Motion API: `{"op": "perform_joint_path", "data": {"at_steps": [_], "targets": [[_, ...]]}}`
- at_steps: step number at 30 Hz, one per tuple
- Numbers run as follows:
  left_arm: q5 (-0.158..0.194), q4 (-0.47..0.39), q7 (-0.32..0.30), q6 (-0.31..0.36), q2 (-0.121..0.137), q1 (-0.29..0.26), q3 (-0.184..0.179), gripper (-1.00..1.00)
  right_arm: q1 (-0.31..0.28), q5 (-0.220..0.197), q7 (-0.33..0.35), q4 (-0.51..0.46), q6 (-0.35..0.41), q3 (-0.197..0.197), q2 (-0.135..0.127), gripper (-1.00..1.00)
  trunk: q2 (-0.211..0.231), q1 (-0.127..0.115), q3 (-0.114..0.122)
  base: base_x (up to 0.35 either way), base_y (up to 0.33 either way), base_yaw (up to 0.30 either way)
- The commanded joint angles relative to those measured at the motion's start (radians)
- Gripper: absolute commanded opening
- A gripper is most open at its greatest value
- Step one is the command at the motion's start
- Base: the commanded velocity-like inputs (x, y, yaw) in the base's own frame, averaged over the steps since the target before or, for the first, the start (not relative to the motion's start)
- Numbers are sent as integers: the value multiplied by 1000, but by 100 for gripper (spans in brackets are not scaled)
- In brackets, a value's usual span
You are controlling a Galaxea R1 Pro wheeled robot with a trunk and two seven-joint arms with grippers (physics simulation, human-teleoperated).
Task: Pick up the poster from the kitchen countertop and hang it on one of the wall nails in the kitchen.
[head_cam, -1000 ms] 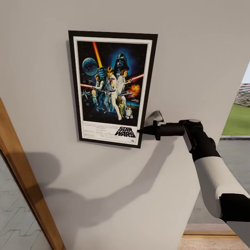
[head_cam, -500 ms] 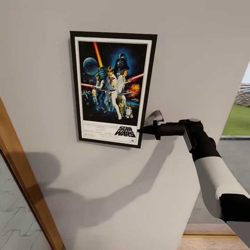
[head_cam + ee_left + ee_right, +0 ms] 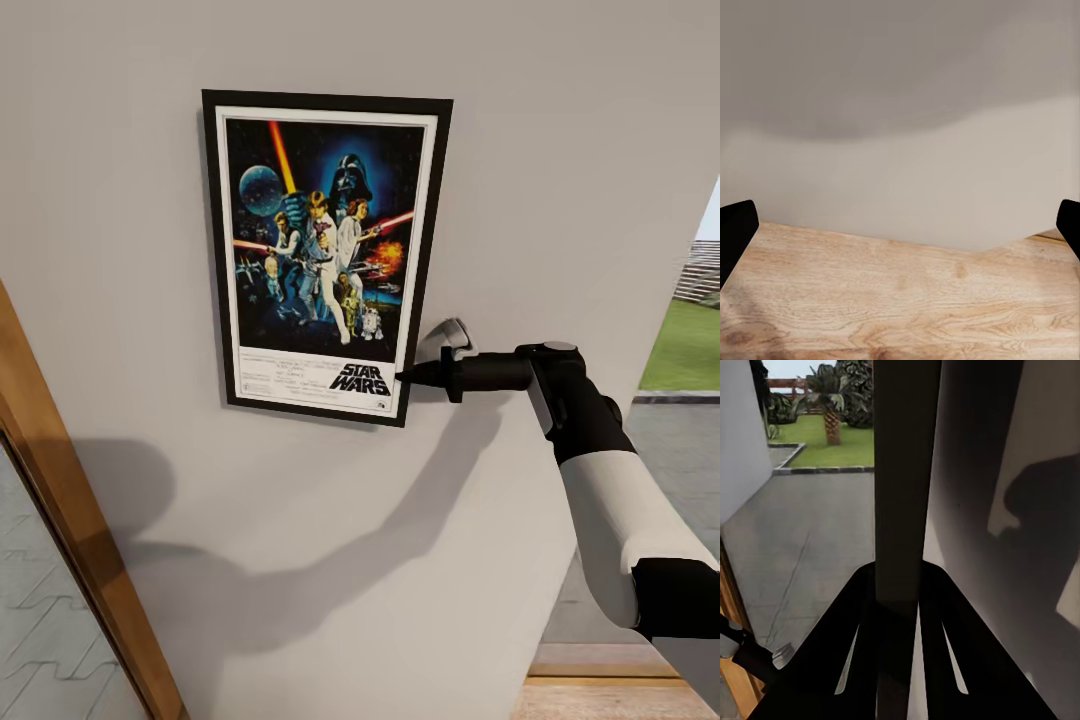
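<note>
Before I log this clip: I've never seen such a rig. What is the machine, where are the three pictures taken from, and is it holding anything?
It is a simulated wheeled robot with two arms. The big picture comes from its head camera: the framed poster lies against a grey wall, and the right claw is shut on its lower right edge. The right wrist camera looks along that claw, clamped on the poster's edge, seen end-on. The left wrist camera shows the open left claw holding nothing, above a wooden floor.
</note>
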Motion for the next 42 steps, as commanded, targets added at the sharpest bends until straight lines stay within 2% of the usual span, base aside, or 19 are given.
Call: {"op": "perform_joint_path", "data": {"at_steps": [1,42], "targets": [[-7,2,-3,-5,0,-1,8,100,-1,10,-5,28,56,-1,-1,-100,1,1,0,0,0,0],[-7,2,-3,-5,1,-1,8,100,-1,11,-5,28,58,0,-1,-100,1,1,0,0,0,0]]}}
